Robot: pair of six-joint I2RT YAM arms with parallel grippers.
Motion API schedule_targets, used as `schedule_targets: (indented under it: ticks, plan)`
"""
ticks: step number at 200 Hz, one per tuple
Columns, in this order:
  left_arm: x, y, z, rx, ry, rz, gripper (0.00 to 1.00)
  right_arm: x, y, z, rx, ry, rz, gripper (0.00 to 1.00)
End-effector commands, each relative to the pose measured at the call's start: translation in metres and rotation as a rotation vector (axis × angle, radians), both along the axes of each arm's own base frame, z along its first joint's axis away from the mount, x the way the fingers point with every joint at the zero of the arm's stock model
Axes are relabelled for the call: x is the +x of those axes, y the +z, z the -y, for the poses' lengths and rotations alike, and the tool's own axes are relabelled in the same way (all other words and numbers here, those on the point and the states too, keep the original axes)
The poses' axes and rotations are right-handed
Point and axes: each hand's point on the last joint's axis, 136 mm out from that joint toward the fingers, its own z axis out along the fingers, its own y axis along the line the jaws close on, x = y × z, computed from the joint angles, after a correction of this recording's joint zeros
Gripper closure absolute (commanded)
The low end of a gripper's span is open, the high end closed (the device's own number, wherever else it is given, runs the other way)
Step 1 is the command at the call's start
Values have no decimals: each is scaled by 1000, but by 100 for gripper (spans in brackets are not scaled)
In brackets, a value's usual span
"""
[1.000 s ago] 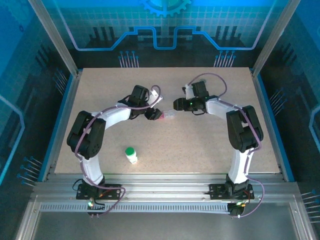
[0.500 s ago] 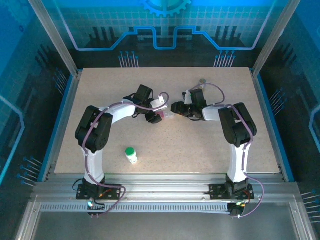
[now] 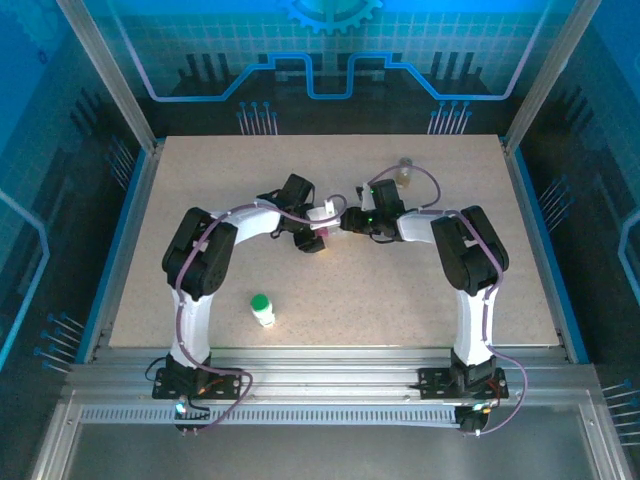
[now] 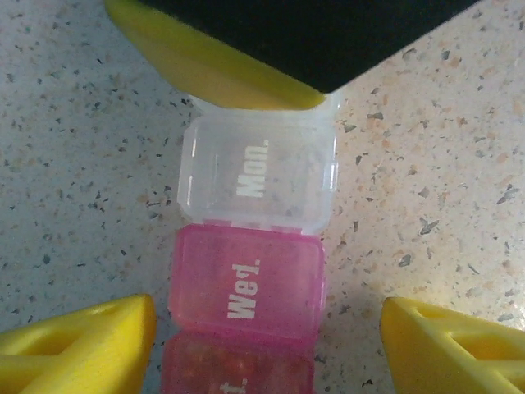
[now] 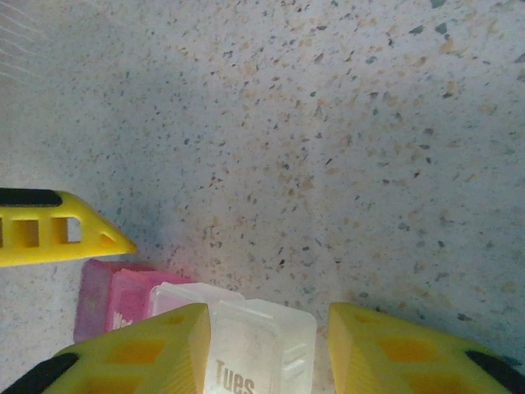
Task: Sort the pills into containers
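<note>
One white bottle with green cap (image 3: pixel 262 311) stood upright near the left arm's base, well apart from the work. At mid-table the pill box strip (image 4: pixel 250 238) lay flat, its long axis running left to right between the wrists. Its pink "Wed." cell sat toward the left gripper (image 4: pixel 268 316), its clear "Mon." and "Tues" cells toward the right gripper (image 5: pixel 269 316). Both sets of jaws were spread, each straddling its own end of the strip; contact could not be told. Neither arm looked nearer, so probably one braces while the other works a lid. Farthest back, right of centre, stood the amber bottle (image 3: pixel 405 170).
</note>
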Motion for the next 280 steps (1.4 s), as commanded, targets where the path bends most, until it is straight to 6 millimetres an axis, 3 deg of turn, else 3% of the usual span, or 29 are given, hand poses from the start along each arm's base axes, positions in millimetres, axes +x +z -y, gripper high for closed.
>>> schedule_targets:
  ticks: [1,37,81,117,150,280]
  plan:
    - [9,3,6,16,-23,24,28,-31,-37,0,-104,45,-123,61]
    - [9,4,9,5,-20,9,29,-35,-43,4,-151,52,-131,61]
    - [6,2,7,25,-33,-19,43,-38,-49,8,-176,59,-137,61]
    - [2,-4,4,45,-41,-34,45,-38,-49,10,-198,61,-140,61]
    - [0,-3,3,46,-37,-49,71,-39,-49,9,-215,69,-135,61]
    - [16,23,-3,-100,207,-245,68,-61,-55,12,-416,163,-168,60]
